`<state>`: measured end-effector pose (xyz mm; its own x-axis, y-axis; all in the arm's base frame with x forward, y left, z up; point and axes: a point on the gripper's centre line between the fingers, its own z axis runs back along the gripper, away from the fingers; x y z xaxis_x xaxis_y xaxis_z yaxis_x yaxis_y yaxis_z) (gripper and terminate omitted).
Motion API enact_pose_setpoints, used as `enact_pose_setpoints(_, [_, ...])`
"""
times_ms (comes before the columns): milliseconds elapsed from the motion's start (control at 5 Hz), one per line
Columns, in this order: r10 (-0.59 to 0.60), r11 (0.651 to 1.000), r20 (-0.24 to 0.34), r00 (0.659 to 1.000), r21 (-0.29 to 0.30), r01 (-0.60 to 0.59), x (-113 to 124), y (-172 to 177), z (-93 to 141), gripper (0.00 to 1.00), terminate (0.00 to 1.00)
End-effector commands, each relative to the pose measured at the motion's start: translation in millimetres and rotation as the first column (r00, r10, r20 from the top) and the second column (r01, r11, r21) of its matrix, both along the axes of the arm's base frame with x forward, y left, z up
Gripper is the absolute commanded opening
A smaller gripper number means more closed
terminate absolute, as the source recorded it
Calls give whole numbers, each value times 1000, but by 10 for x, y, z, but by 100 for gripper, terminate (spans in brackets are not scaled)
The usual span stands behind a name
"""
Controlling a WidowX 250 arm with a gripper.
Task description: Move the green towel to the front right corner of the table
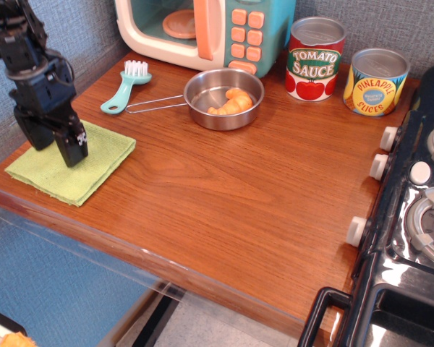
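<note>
Lime-green towel (94, 155) flat, folded, woven; front-left of table (231, 195).

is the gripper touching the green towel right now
Cannot tell. The only view shows the gripper overlapping the green towel from above, but no contact line or gap is plain at its tips.
</note>
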<state>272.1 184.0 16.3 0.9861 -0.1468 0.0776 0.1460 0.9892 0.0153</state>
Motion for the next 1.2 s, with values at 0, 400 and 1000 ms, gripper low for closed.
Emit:
enact_pose_setpoints(0, [-34,999,-31,999,36,35,-87,-136,-277,100,0])
enact_pose_setpoints(400, [-35,999,-61,998,1,35,-218,-356,-461,100,0])
enact_pose_setpoints(1000, [-85,993,-21,996,-79,84,-173,-1463,-322,100,0])
